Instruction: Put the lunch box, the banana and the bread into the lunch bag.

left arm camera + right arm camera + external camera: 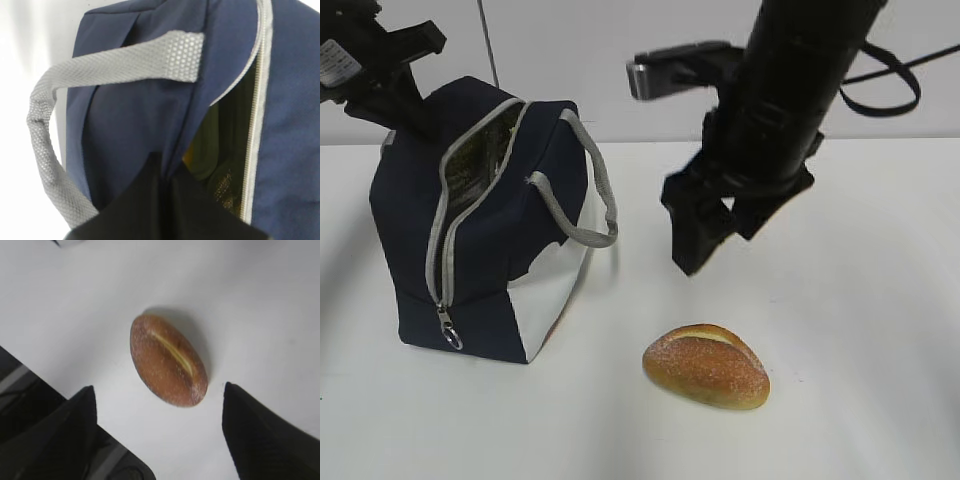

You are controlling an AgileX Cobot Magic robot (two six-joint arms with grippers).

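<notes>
Below the right claw (157, 440), whose jaws stand wide and empty, the bread (168, 360) lies well apart, its long axis slanting across the gap. Left claw (167, 200) is pinched shut on the bag (135, 130) rim, so the right arm is nearer.

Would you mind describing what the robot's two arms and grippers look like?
Both arms are matte black. The right arm is a thick rounded tube with a black cable looping beside it; the right gripper has broad, tapering black fingers. The left arm carries a white label.

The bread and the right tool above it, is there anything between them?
Nothing. In the right wrist view the bread lies on bare white table below the open right tool; the exterior view shows the same clear gap.
</notes>
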